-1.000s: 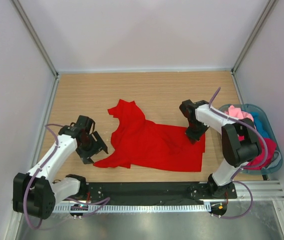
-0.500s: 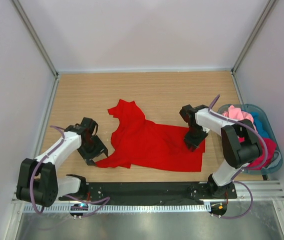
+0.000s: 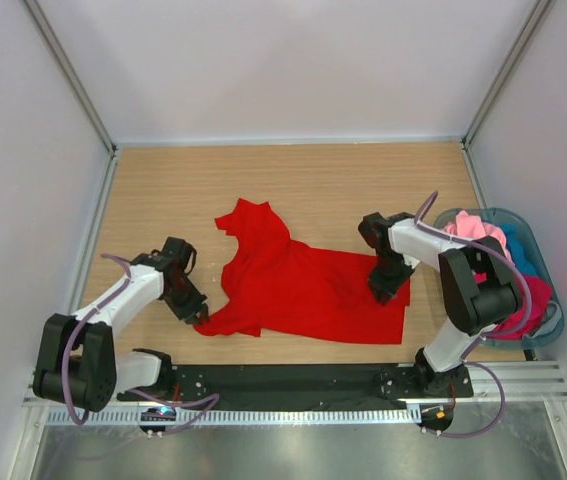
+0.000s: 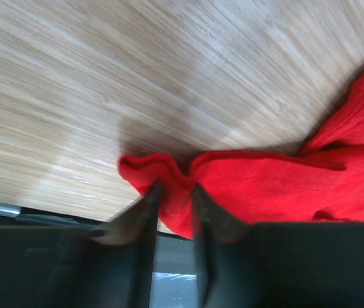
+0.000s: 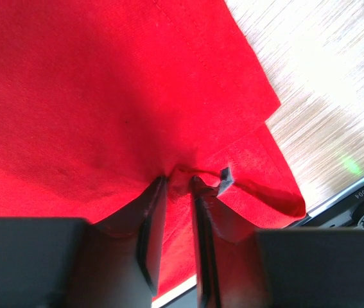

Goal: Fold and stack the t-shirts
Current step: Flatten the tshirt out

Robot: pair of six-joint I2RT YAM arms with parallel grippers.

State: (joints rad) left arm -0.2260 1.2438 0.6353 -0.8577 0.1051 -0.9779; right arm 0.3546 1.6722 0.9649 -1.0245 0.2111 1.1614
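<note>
Red tee (image 3: 303, 285) is spread, crumpled, across the middle of the table (image 3: 163, 190), with one rumpled part reaching toward the far side. From above, the left gripper (image 3: 195, 315) is seen at the tee's near-left corner and the right gripper (image 3: 385, 290) at its right edge, but the jaws are hidden under the wrists there.

The wrist views supply what is missing. On the left, the narrowed fingers are pinched on a small raised fold of the red corner. On the right, they are nearly closed on a puckered ridge of cloth just inside the hem. A small grey scrap beside one right finger is perhaps a label.

Only the top view shows the basket (image 3: 511, 212) at the table's right edge, in which a pink tee (image 3: 475, 225), a teal tee (image 3: 525, 250) and a crimson tee (image 3: 533, 300) are heaped. Bare wood lies beyond the red cloth on the far side and on the left. Its near edge lies close to the black rail (image 3: 293, 378).
</note>
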